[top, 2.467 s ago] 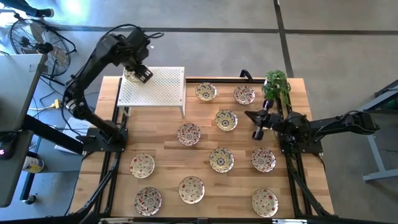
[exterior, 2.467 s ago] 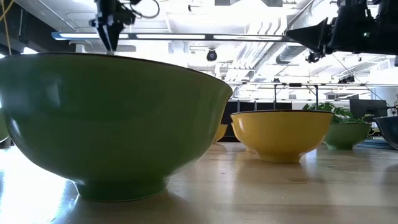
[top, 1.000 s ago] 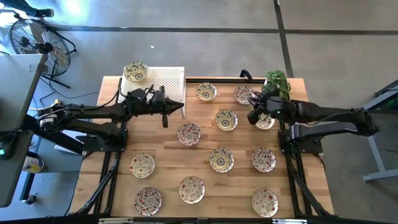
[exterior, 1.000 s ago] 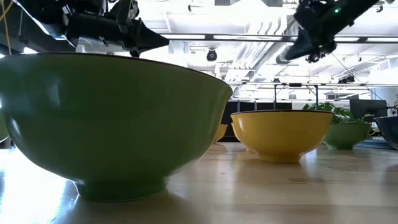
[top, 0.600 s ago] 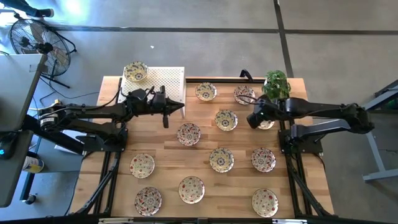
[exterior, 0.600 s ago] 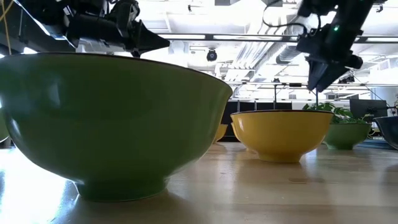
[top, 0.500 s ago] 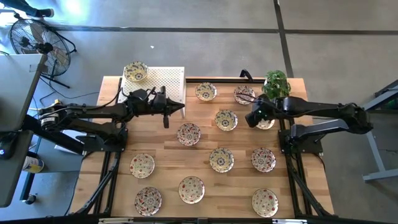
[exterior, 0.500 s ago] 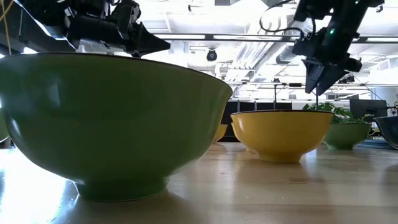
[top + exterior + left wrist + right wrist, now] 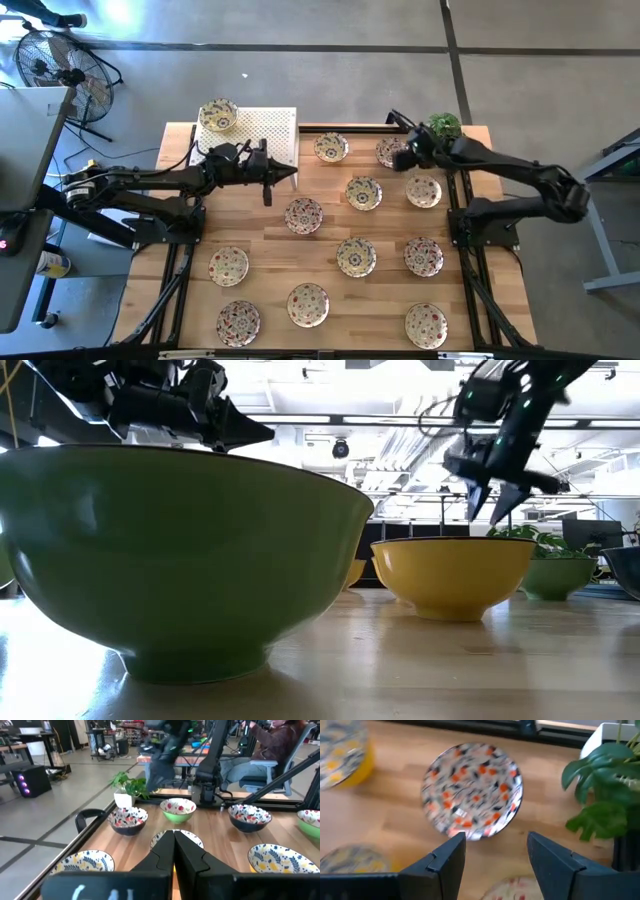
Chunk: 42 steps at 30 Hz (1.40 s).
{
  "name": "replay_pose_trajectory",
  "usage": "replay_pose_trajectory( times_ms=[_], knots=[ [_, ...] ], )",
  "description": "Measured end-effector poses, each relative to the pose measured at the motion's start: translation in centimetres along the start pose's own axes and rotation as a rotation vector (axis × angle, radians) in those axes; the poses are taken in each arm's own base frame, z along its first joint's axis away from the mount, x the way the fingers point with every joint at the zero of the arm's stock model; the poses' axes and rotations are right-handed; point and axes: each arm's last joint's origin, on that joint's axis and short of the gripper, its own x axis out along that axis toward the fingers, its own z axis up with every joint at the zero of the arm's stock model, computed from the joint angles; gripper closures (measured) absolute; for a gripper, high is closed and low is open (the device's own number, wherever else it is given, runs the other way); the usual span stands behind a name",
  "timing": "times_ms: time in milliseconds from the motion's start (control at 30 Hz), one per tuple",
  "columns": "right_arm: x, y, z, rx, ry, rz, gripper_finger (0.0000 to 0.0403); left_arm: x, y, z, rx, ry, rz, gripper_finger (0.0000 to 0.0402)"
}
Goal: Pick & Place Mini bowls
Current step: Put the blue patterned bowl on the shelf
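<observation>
Red-speckled mini bowl [image 9: 472, 790] upper right: my right pincer [image 9: 402, 158] just swung over it, fingers apart, nothing held.

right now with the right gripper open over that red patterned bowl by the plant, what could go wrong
1. The right gripper hangs open above the red-patterned mini bowl, close to the potted plant; coming down it could brush the leaves.
2. That bowl has high curved sides, so the fingers may slip off its rim or tip it.
3. Neighbouring bowls sit near; a nudged bowl could knock one.
</observation>
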Motion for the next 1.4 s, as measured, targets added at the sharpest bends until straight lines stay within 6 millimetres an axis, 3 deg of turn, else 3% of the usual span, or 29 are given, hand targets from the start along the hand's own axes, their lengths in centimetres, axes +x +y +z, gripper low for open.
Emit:
replay_pose_trajectory(
  times_ms=[300,500,1200,1300,1400],
  knots=[
    [5.6,-0.3,0.7,0.028,0.102,-0.149,0.021,0.0,0.0,0.0,-0.001,0.005,-0.001,0.0402],
    [7.8,0.2,1.1,0.052,0.111,-0.11,0.0233,0.0,0.0,-0.1,-0.001,0.006,-0.002,0.0402],
    [9.0,1.2,1.7,0.065,0.062,-0.02,0.0381,0.0,0.0,-0.2,-0.004,0.016,-0.002,0.0401],
    [8.9,1.3,1.7,0.067,0.078,0.014,0.0385,0.0,0.0,-0.2,-0.006,0.016,-0.002,0.0401],
    [9.0,1.3,1.5,0.059,0.114,0.027,0.0362,0.0,0.0,-0.2,-0.01,0.016,-0.002,0.0401]
  ],
)
